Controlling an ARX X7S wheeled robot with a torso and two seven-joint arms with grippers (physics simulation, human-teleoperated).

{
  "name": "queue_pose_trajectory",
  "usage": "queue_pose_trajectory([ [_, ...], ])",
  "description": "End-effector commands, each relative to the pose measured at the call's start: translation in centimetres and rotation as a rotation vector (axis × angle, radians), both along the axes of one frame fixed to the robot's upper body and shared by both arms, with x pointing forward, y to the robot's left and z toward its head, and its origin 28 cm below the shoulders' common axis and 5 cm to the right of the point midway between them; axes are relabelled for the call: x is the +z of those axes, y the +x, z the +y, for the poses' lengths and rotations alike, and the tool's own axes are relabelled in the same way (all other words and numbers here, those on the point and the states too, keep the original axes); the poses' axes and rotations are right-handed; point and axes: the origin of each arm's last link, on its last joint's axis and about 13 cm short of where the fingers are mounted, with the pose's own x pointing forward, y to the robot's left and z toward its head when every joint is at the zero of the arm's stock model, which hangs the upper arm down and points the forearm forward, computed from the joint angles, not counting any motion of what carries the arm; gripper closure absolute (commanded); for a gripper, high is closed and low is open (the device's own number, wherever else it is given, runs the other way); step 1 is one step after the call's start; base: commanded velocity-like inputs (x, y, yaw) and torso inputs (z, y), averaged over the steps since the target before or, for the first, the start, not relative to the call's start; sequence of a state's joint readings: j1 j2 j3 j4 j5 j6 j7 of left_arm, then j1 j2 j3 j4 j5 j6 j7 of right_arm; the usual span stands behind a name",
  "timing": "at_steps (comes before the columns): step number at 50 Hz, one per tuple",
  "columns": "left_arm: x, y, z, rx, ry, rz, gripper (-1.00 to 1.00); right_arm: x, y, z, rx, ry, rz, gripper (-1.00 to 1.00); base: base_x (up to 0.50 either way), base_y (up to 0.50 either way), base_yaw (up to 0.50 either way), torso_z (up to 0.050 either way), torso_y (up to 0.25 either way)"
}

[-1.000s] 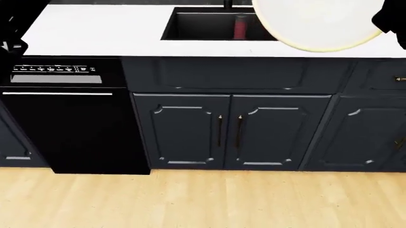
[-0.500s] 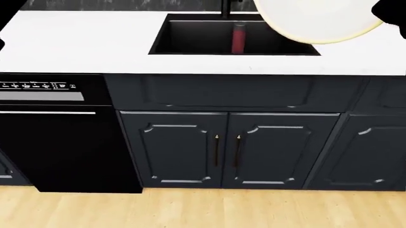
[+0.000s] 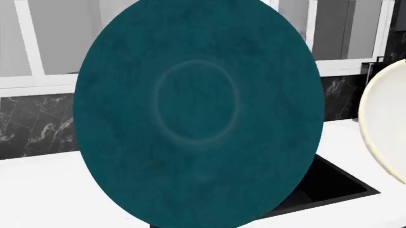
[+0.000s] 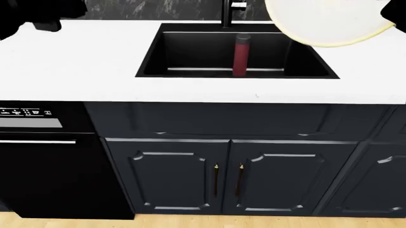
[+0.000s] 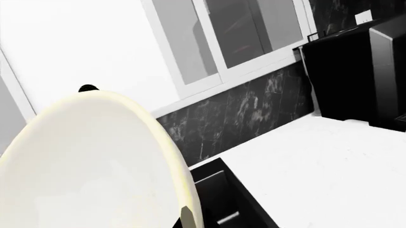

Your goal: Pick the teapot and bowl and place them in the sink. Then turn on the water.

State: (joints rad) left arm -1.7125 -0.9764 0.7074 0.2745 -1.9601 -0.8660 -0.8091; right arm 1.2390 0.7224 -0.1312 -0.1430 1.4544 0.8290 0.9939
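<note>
The teapot (image 3: pixel 197 114) fills the left wrist view as a round turquoise underside, held up over the white counter. My left gripper is shut on it, its fingers hidden behind it. The cream bowl (image 4: pixel 323 21) hangs tilted over the back right corner of the black sink (image 4: pixel 190 47), and it also fills the right wrist view as the bowl (image 5: pixel 95 166). My right gripper is shut on it, fingers hidden. Only dark parts of my left arm (image 4: pixel 35 14) and right arm (image 4: pixel 396 12) show in the head view. No water runs from the faucet (image 4: pixel 225 12).
A dark red cylinder (image 4: pixel 241 54) stands upright inside the sink. The white counter (image 4: pixel 70 66) runs left and right of it. Below are dark cabinet doors (image 4: pixel 222 175) and a black dishwasher (image 4: pixel 44 166). A black appliance (image 5: pixel 355 71) stands on the counter by the wall.
The head view has shifted so the counter and sink sit lower and larger in it. The bowl stays at the upper right. My left arm now shows at the top left.
</note>
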Motion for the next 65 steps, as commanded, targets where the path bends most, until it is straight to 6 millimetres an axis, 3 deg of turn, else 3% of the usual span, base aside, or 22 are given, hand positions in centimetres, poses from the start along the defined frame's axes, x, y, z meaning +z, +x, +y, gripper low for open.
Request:
queue_pose_trajectory([
  [1, 1.1, -1.9, 0.9, 0.028, 0.156, 0.092, 1.0, -0.1, 0.3, 0.2, -0.031, -0.042, 0.001, 1.0, -0.5, 0.02, 0.0, 0.0, 0.011],
  [3, 1.1, -1.7, 0.9, 0.023, 0.179, 0.111, 1.0, 0.0, 0.2, 0.0, -0.031, -0.042, 0.0, 1.0, -0.5, 0.02, 0.0, 0.0, 0.0],
  [7, 1.1, -1.3, 0.8, 0.01, 0.222, 0.139, 1.0, 1.3, -1.5, -3.1, -0.032, -0.043, -0.003, 1.0, -0.5, 0.02, 0.0, 0.0, 0.003],
  [11, 1.2, -1.0, 0.7, 0.0, 0.26, 0.157, 1.0, 1.3, -1.5, -2.9, -0.035, -0.058, 0.005, 1.0, -0.5, 0.02, 0.0, 0.0, 0.003],
  [18, 1.5, -1.3, 0.6, 0.005, 0.298, 0.169, 1.0, 1.6, -2.0, -5.0, -0.066, -0.016, 0.0, 1.0, -0.5, 0.02, 0.0, 0.0, 0.003],
  [28, 1.9, -1.6, 0.3, -0.002, 0.317, 0.165, 1.0, 0.0, -1.0, -3.1, -0.098, -0.032, 0.016, 1.0, -0.5, 0.02, 0.0, 0.001, 0.003],
  [54, 2.5, -2.0, 0.3, 0.006, 0.327, 0.155, 1.0, -0.4, -1.5, -4.4, -0.119, -0.034, 0.029, 1.0, -0.5, 0.09, 0.0, 0.0, 0.003],
  [65, 2.4, -2.2, 0.5, 0.013, 0.321, 0.156, 1.0, -0.3, -1.5, -4.1, -0.116, -0.046, 0.032, 1.0, -0.5, 0.18, 0.0, 0.001, 0.003],
])
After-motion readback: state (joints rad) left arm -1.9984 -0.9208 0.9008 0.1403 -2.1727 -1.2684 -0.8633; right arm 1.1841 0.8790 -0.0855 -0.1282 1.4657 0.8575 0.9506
